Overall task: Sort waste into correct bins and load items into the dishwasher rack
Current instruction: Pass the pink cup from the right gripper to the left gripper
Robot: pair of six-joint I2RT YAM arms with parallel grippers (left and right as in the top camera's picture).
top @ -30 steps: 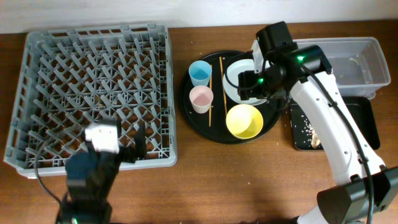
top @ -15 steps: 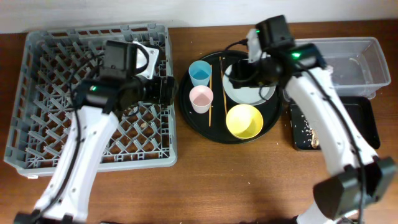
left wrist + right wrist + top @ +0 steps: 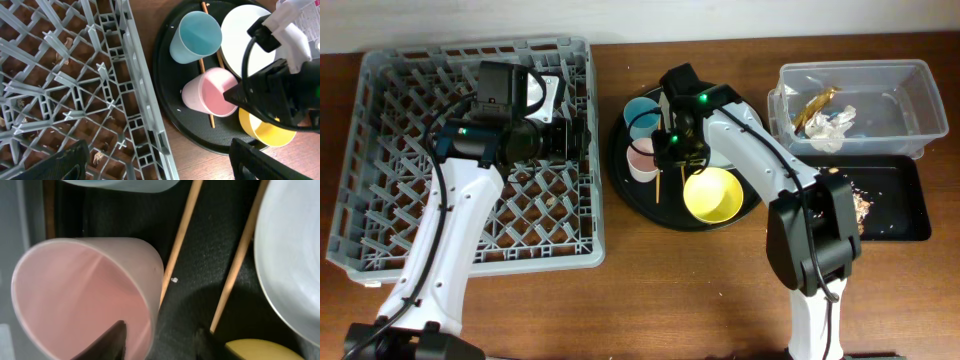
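- Now the right gripper (image 3: 160, 342) sits at the pink cup (image 3: 85, 295): one finger (image 3: 114, 340) is inside it, the other is outside, and the cup's wall is between them.
- Its jaws are partly closed, but a small gap shows beside the wall, so I think the cup is not squeezed yet.
- The cup stands up with its mouth on top, on the round tray (image 3: 200, 280), and a chopstick (image 3: 181, 237) lies just beside it.
- The rack (image 3: 380, 150) lies to the left of the tray, so I think the cup must be lifted and go that way.
- The left gripper (image 3: 167, 162) hangs wide open and empty by the rack's edge, farther from the cup than the right one.
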